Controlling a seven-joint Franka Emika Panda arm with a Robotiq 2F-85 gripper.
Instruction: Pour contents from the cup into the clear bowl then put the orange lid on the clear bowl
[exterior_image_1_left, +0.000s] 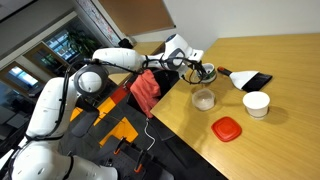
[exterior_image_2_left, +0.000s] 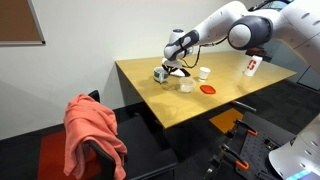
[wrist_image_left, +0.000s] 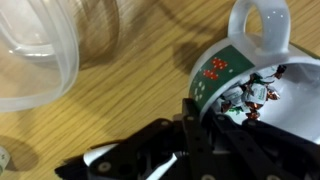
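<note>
- The cup (wrist_image_left: 235, 75) stands on the worktop (exterior_image_1_left: 290, 70), toward the edge by the red cloth (exterior_image_1_left: 145, 90). It holds small wrapped pieces.
- It is probably stiff, light, glazed-slick and breakable, so the rim wall is the best place to grip.
- The gripper (wrist_image_left: 190, 118) is at that rim; the jaws are clamped on it.
- The clear bowl (wrist_image_left: 35, 60) sits just beside the cup, and the orange lid (exterior_image_1_left: 227, 128) lies beyond.

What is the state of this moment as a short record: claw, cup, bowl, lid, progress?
claw: at the cup's rim, gripping it
cup: upright, small items inside
clear bowl: beside the cup, looks empty
orange lid: flat on the table, apart from the bowl
white cup: standing apart
progress: pour not yet done, lid not placed
</note>
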